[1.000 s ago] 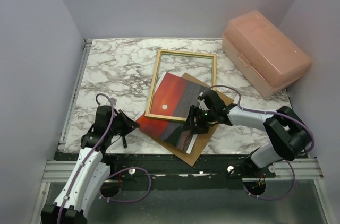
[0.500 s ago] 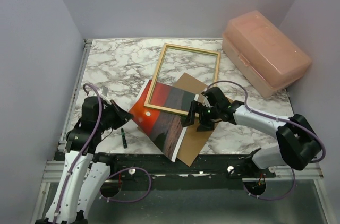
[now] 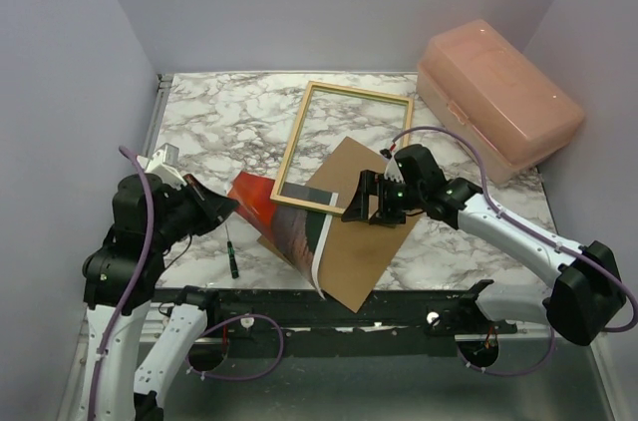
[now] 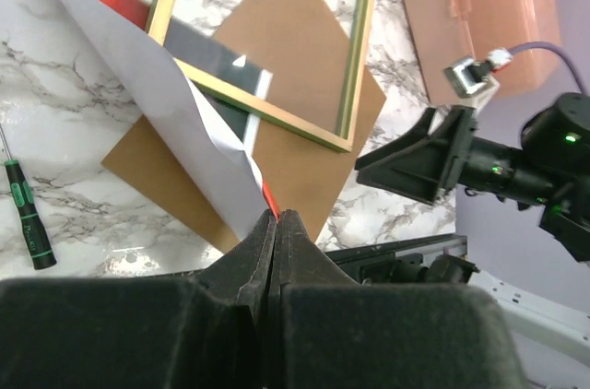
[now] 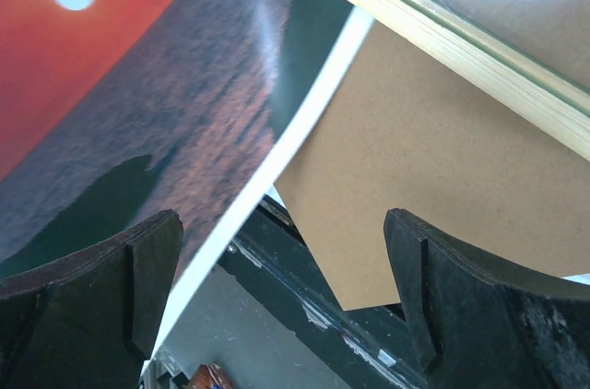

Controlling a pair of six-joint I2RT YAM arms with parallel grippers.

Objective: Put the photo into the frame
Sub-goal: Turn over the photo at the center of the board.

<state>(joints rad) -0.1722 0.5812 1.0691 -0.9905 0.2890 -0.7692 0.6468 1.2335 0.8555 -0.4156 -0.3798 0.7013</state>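
One closed left end effector [image 4: 277, 216] pinches a corner of the photo [image 3: 284, 226], which curls up off the table [image 3: 219, 122], red sky and dark water showing, its far part under the near rail of the frame [image 3: 294, 142]. The right end effector [image 5: 281, 241] gapes over a brown board [image 3: 359, 251]. Far right sits a pink box [image 3: 498, 102], lid shut, contents hidden.
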